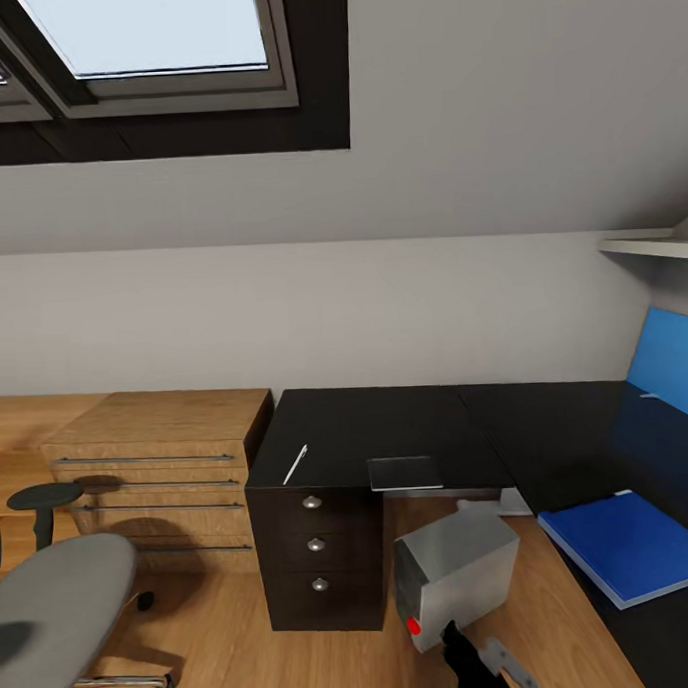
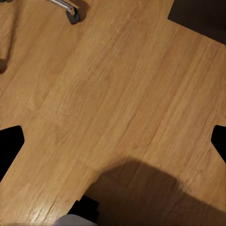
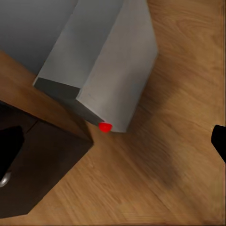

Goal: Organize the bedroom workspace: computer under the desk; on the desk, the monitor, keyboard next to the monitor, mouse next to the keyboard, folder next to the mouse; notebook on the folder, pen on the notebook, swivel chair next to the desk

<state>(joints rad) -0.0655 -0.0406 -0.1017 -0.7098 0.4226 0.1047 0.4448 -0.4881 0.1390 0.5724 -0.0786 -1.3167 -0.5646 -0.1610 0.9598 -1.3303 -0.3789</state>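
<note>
Two grippers, left [image 2: 113, 141] and right [image 3: 113, 141], hang spread wide over the wooden floor; the computer [image 1: 456, 569] stands under the desk [image 1: 388, 427], the folder [image 1: 633, 544] on top

Glossy black table [image 1: 388, 427]; beside it a matt wood-grain cabinet [image 1: 158, 447] with metal bar handles. Smooth grey computer [image 1: 456, 569] stands on the satin wooden floor [image 1: 227, 639].

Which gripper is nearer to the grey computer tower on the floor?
Right. The right gripper hangs open just beside the computer, near its red button. The left gripper is open over bare wooden floor.
</note>
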